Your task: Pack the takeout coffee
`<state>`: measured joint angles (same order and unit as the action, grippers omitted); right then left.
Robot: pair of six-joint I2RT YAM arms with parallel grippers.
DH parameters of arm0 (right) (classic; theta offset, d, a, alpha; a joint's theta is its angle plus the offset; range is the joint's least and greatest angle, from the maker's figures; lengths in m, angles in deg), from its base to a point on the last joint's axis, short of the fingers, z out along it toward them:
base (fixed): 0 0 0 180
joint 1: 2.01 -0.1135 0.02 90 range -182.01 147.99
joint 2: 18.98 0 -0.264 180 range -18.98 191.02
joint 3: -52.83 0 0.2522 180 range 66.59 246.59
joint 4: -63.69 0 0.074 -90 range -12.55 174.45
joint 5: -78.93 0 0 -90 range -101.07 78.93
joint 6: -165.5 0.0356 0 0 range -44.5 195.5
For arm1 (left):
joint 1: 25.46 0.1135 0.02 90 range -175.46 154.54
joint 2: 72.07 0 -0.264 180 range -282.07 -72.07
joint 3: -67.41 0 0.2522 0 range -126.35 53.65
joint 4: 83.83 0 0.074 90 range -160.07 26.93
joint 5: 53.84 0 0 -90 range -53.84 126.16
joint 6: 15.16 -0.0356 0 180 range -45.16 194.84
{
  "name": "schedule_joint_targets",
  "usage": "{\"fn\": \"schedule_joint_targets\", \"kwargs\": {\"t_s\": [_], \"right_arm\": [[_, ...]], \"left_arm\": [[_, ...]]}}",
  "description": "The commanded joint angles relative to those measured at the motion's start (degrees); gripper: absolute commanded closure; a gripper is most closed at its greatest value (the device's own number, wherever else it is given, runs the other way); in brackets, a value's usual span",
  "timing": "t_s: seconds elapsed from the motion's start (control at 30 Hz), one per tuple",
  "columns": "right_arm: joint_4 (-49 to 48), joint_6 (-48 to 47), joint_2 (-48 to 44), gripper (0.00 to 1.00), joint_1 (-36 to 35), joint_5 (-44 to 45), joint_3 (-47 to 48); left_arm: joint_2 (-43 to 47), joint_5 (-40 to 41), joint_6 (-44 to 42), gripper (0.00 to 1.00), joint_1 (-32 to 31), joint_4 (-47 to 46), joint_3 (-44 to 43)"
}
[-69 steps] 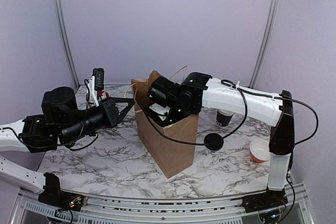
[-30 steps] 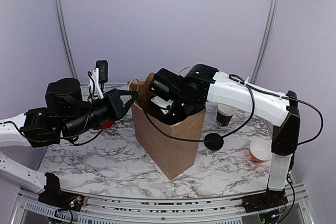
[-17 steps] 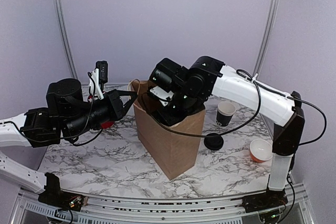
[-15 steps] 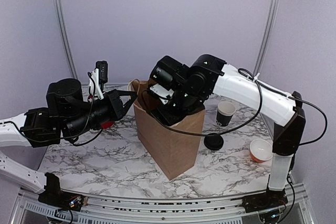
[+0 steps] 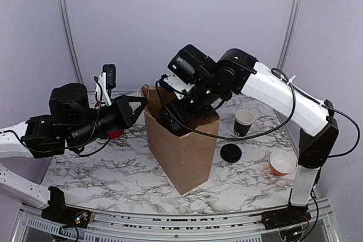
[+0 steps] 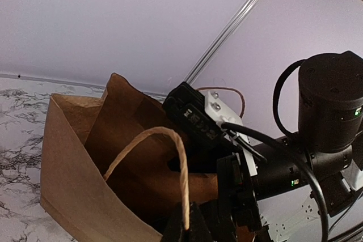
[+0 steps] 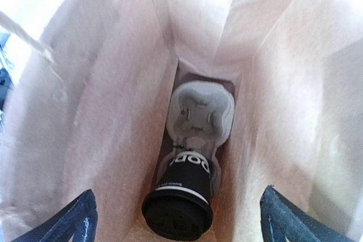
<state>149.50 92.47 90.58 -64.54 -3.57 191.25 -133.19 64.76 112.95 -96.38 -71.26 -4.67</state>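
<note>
The packing looks all but done: the takeout coffee [image 7: 180, 196], lid on, stands upright at the bottom of the brown paper bag [image 5: 187, 151], seated in the near pocket of a grey pulp cup tray [image 7: 201, 111] that lies on the bag's floor. The right gripper [image 7: 177, 213] hangs over the bag's mouth with its fingers spread wide and nothing between them, well above the cup. The left gripper [image 6: 187, 228] is closed on the bag's twine handle [image 6: 170, 140], holding that side of the mouth up and open. What seems left is small: lift the right arm clear of the bag, then let go of the handle without tipping the bag or the cup inside. The bag stands on a white marble-patterned table [image 5: 113, 168]. To its right, near one another, are an open black cup with a white rim [image 5: 244, 122], a loose black lid [image 5: 231, 153] lying flat, and a small orange bowl [image 5: 281, 162]. Plain lilac walls [image 5: 170, 26] close in the space, with a metal pole [image 5: 65, 32] on each side
</note>
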Motion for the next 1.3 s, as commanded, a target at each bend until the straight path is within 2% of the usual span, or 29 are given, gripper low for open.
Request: {"fn": "schedule_joint_targets", "kwargs": {"t_s": [0.0,0.23,0.4,0.63,0.97,1.1,1.2,1.27], "right_arm": [[-3.5,0.6,-2.9,0.03,-0.3,1.2,2.9],[-9.0,0.3,-5.3,0.03,0.0,0.7,3.1],[-14.9,-0.4,-8.6,0.02,0.0,1.1,1.9],[-23.2,-1.6,-13.1,0.02,0.3,0.9,-1.2],[-29.9,-2.2,-20.4,0.02,1.2,5.0,-8.4],[-32.4,-1.9,-25.2,0.01,2.1,7.2,-12.9],[-34.2,-1.4,-28.7,0.01,2.9,8.7,-16.8],[-35.3,-0.8,-31.0,0.0,3.4,9.9,-20.0]], "left_arm": [[-0.5,0.9,-0.3,1.0,-0.4,0.7,-1.7],[-0.8,0.8,-0.2,0.97,-0.4,0.9,-2.2],[-0.8,0.9,-0.4,0.9,-0.4,1.1,-2.7],[-0.2,0.9,-0.8,0.74,-0.4,1.2,-3.0],[3.4,2.1,-3.0,0.44,-0.4,1.1,-2.0],[5.6,3.3,-4.2,0.22,-0.4,0.9,-1.0],[7.1,4.7,-5.3,0.02,-0.4,1.0,-0.3],[8.3,6.0,-6.2,0.01,-0.4,1.1,0.3]]}}
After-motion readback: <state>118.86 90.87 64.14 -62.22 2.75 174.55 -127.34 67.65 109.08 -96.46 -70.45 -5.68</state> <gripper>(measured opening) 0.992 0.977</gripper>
